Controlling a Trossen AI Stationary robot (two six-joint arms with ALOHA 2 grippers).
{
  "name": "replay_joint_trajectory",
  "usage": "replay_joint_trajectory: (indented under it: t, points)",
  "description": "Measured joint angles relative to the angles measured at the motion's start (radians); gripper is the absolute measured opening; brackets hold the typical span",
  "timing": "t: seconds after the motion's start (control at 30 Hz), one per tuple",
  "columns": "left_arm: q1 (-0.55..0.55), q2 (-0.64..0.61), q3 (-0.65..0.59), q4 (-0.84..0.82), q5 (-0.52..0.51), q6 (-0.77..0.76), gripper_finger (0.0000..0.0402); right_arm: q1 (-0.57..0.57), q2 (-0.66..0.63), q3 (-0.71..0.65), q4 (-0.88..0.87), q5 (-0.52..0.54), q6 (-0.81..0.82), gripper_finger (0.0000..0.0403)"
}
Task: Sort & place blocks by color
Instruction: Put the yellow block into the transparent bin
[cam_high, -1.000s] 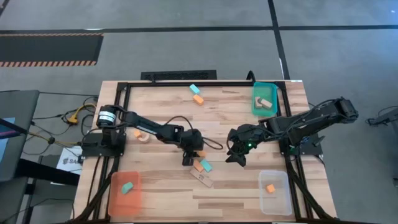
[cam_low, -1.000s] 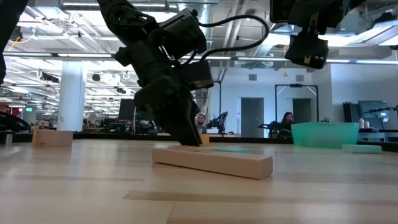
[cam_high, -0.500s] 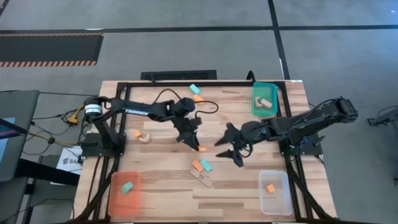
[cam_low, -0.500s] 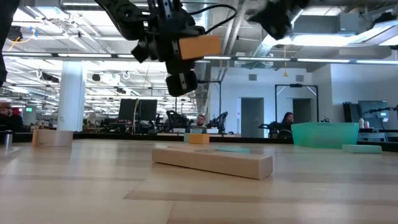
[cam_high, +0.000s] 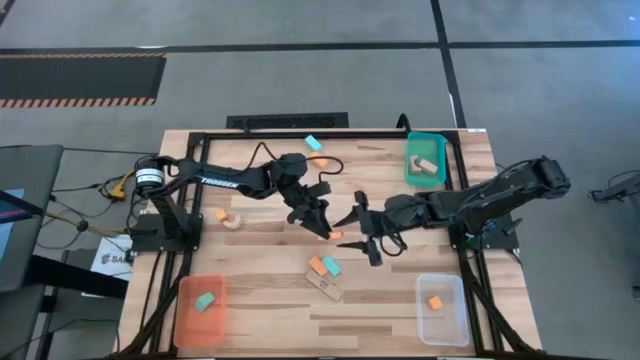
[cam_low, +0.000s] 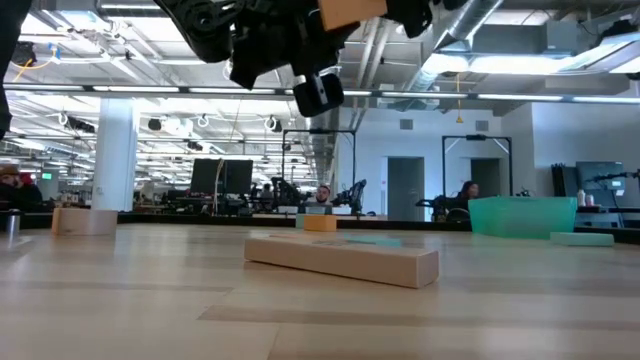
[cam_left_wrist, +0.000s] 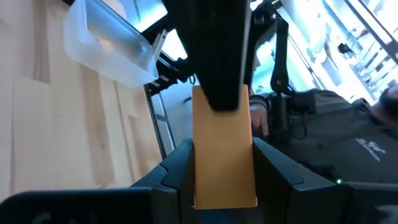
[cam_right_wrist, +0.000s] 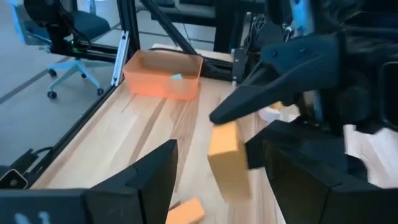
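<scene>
An orange block (cam_high: 336, 236) hangs in the air over the table's middle, with my left gripper (cam_high: 325, 228) shut on it. It fills the left wrist view as the orange block (cam_left_wrist: 224, 149), and it shows at the top of the low view (cam_low: 352, 10). My right gripper (cam_high: 358, 228) faces it from the table's right and is open. In the right wrist view its fingers stand on either side of the block's free end (cam_right_wrist: 225, 163). Loose orange (cam_high: 317, 265), teal (cam_high: 331, 266) and tan (cam_high: 325, 287) blocks lie below on the table. My left gripper pinches the orange block by two opposite long faces (cam_left_wrist: 198, 168) between its two fingers. The fingers come about level from the table's left and lie along the block. The block sticks out past the fingertips toward my right gripper, clear of the table. My right gripper: I cannot tell whether a finger (cam_right_wrist: 273, 155) touches the block's free end.
An orange tray (cam_high: 190, 322) holding a teal block stands near left. A clear tray (cam_high: 445, 322) holding an orange block stands near right. A teal tray (cam_high: 412, 168) with a tan block stands far right. More blocks (cam_high: 319, 158) (cam_high: 221, 214) lie toward the far and left sides.
My left gripper has lifted the orange block off the table, carried it up and toward the far right, and tipped from pointing down to about level. My right gripper has rolled and moved toward the table's left, up to the block.
</scene>
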Motion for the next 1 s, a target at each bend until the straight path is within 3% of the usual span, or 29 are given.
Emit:
replay_joint_trajectory:
  t: [0.13, 0.23, 0.33, 0.47, 0.57, 0.67, 0.8, 0.9, 1.0]
  points:
    - [0.0, 0.0, 0.0, -0.004, -0.018, -0.004, 0.0097, -0.014, 0.036, -0.002, 0.045, -0.001, -0.004, 0.0257]
    - [0.001, 0.0, 0.0, 0.007, -0.021, -0.005, 0.0103, -0.023, 0.033, 0.0, 0.059, 0.006, -0.041, 0.0232]
    - [0.0, 0.0, 0.0, 0.048, -0.037, -0.064, 0.0127, -0.037, 0.032, 0.0, 0.052, 0.005, -0.055, 0.0171]
    - [0.001, 0.001, -0.001, 0.134, -0.033, -0.11, 0.0174, -0.052, 0.029, 0.001, 0.029, -0.003, -0.057, 0.0053]
    - [0.025, 0.001, -0.001, 0.164, 0.018, -0.113, 0.0205, -0.045, 0.007, 0.002, 0.017, -0.041, -0.028, 0.0045]
    - [0.083, -0.007, 0.002, 0.078, 0.136, -0.088, 0.0225, -0.011, -0.046, 0.0, -0.035, -0.068, 0.125, 0.0052]
    - [0.162, -0.008, 0.001, -0.15, 0.198, 0.034, 0.0231, 0.053, -0.149, 0.001, -0.283, -0.201, 0.449, 0.006]
    - [0.203, -0.027, 0.001, -0.358, 0.125, 0.236, 0.0232, 0.142, -0.19, -0.001, -0.559, -0.304, 0.717, 0.0052]
    - [0.226, -0.04, 0.0, -0.575, -0.049, 0.429, 0.0232, 0.262, -0.196, -0.001, -0.79, -0.369, 0.977, 0.0049]
